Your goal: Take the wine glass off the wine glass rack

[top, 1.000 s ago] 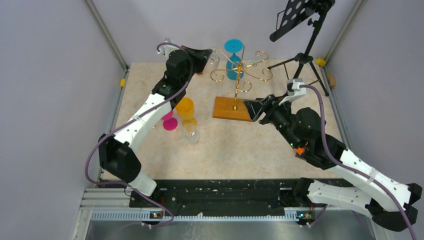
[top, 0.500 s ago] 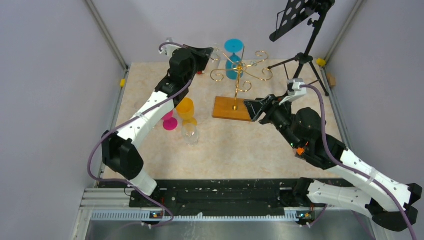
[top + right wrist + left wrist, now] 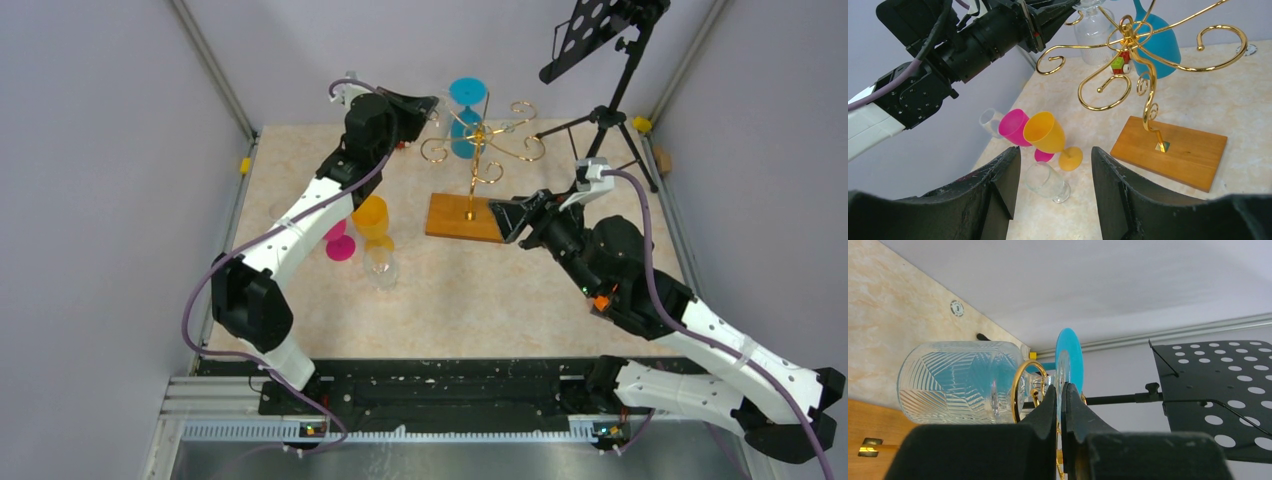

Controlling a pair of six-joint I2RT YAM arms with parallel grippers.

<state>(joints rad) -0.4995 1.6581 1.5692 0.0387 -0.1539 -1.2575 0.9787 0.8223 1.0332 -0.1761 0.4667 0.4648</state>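
Note:
The gold wire wine glass rack (image 3: 474,170) stands on its orange-brown wooden base (image 3: 465,217) at the back centre. A clear cut-pattern wine glass (image 3: 955,380) hangs upside down from its left scroll arm. A blue wine glass (image 3: 466,110) hangs behind the pole. My left gripper (image 3: 432,103) is high at the rack's left arm. In the left wrist view its jaws (image 3: 1061,395) are pinched on the thin foot of the clear glass. My right gripper (image 3: 508,218) is open and empty at the right end of the base, and its wrist view shows the rack (image 3: 1143,75).
A yellow goblet (image 3: 372,218), a pink goblet (image 3: 340,240) and a small clear glass (image 3: 380,265) lie left of the base. A black tripod music stand (image 3: 610,60) stands at the back right. A small coloured toy (image 3: 1120,64) sits behind the rack.
My left gripper has moved right with the clear glass at the rack's left arm. The right arm has barely moved.

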